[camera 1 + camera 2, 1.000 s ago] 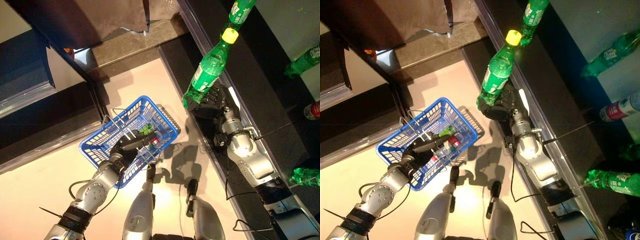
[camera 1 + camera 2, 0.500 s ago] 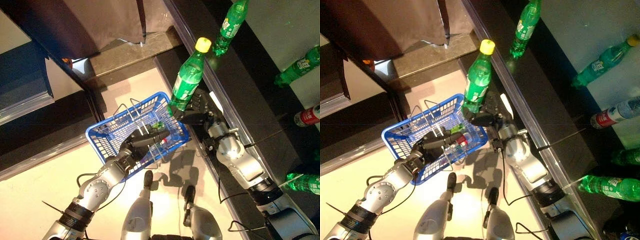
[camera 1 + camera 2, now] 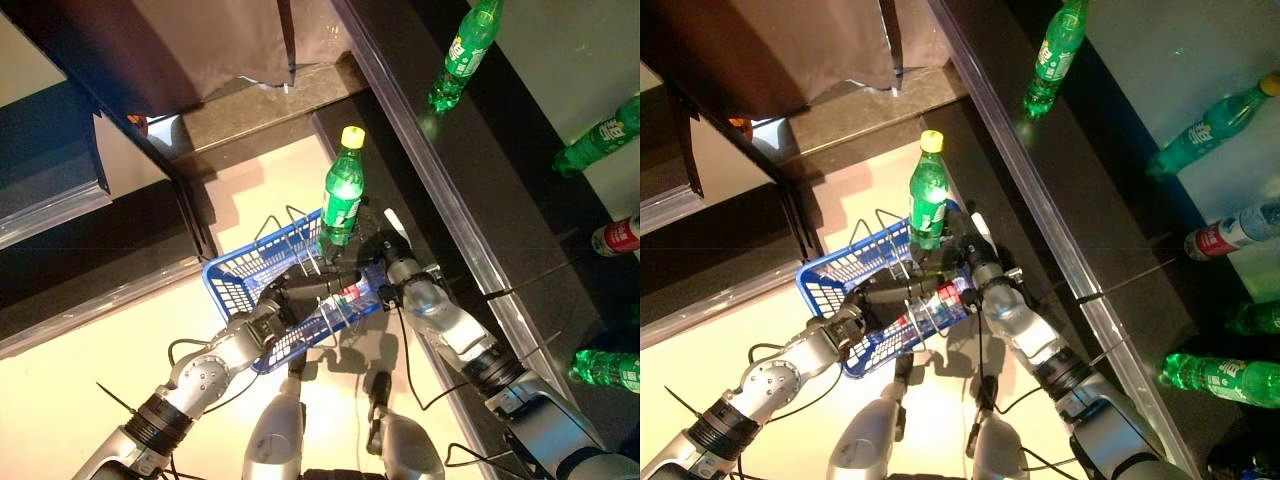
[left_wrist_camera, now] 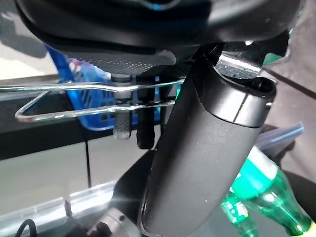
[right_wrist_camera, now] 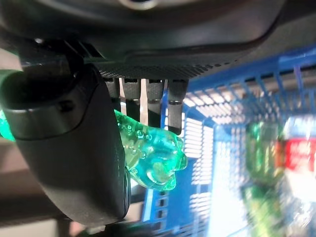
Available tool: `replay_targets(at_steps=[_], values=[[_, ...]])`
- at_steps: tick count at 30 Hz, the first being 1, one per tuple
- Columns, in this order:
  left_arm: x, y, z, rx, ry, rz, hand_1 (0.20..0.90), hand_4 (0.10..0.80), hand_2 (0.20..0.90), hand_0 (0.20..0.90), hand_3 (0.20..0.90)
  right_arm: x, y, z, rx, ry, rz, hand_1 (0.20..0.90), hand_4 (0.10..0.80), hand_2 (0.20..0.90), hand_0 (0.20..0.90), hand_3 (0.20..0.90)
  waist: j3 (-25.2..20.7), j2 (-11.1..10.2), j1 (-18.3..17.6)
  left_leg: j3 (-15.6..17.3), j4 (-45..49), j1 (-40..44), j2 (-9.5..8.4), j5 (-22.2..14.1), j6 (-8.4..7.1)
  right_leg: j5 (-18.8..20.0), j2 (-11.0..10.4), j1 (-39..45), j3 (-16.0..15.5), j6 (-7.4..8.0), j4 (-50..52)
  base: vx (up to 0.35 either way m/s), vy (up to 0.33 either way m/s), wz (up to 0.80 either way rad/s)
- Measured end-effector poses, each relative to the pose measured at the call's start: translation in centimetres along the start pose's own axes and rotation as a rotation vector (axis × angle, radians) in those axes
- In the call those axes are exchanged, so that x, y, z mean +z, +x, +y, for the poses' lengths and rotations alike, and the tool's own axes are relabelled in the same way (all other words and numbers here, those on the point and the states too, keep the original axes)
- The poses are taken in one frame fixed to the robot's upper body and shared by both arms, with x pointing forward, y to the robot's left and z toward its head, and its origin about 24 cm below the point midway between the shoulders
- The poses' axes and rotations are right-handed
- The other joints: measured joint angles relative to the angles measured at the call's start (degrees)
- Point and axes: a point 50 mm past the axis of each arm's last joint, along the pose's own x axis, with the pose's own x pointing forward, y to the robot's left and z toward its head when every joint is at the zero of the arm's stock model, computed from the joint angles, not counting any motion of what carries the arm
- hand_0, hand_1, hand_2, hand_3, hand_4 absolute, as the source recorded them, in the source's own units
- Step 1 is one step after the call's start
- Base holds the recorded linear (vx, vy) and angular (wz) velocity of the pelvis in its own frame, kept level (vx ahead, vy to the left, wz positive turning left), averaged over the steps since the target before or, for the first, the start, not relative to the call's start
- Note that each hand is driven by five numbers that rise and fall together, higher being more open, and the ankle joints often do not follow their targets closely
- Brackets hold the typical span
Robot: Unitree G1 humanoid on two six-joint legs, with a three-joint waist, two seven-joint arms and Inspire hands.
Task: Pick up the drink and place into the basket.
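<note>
**Bottle right at the basket's lip**

Over the far rim of the basket, my right hand (image 3: 385,250) is clenched round the bottom half of the green drink bottle (image 3: 342,195). In the wrist view my fingers (image 5: 148,94) and thumb wrap it, with its knobbly base (image 5: 155,158) poking out past them. The bottle stands nearly upright, yellow cap up. Its base hangs at the blue basket's (image 3: 232,280) far right corner, about level with the rim; can't tell if it's touching the plastic.

My left hand (image 3: 300,288) is curled on the basket's wire handles (image 4: 74,98) and carries it above the pale floor (image 3: 90,380). Inside there are already green bottles and a clear one with a red label (image 5: 296,153) lying down, so the open room is mostly toward the basket's left end.

To my right, the dark counter edge (image 3: 440,210) runs close alongside my right arm, so it's tight on that side. Further out on the counter, another green bottle (image 3: 462,52) stands well apart, with more bottles (image 3: 1215,120) lying near the right edge.
</note>
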Motion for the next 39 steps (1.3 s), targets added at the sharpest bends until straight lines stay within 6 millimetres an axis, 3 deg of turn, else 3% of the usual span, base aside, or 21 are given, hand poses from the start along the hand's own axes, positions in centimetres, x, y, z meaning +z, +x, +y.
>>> replay_targets(at_steps=[10, 27, 39], values=[[0.2, -0.1, -0.3, -0.067, 0.005, 0.001, 0.300, 0.100, 0.300, 0.300, 0.200, -7.3, -0.4, -1.1, 0.005, -0.291, 0.354, 0.300, 0.100, 0.300, 0.300, 0.200, -0.20, 0.75, 2.08, -0.79, 0.00, -0.21, -0.20, 0.16, -0.04, -0.03, -0.10, 0.26, -0.58, 0.03, -0.13, 0.007, -0.003, 0.04], [-0.1, -0.1, -0.3, -0.071, -0.009, 0.040, 0.300, 0.100, 0.300, 0.300, 0.200, -6.9, 0.6, -1.0, 0.055, -0.412, 0.357, 0.300, 0.100, 0.300, 0.300, 0.200, -0.22, 0.91, 3.45, -2.28, 0.01, -0.35, -0.59, 0.27, -0.06, -0.04, -0.17, 1.33, -2.08, 0.05, -1.11, -0.006, 0.001, 0.04], [-0.1, 0.7, -1.8, -0.128, -0.043, 0.031, 0.300, 0.100, 0.300, 0.300, 0.200, -3.8, 2.9, 0.6, 0.372, -1.039, 0.289, 0.300, 0.100, 0.300, 0.300, 0.200, -0.44, 2.00, 5.49, -3.75, 0.95, -1.96, -0.85, 0.31, -0.07, -0.08, -0.27, 0.93, -3.56, 0.10, -1.03, -0.010, 0.002, 0.06]])
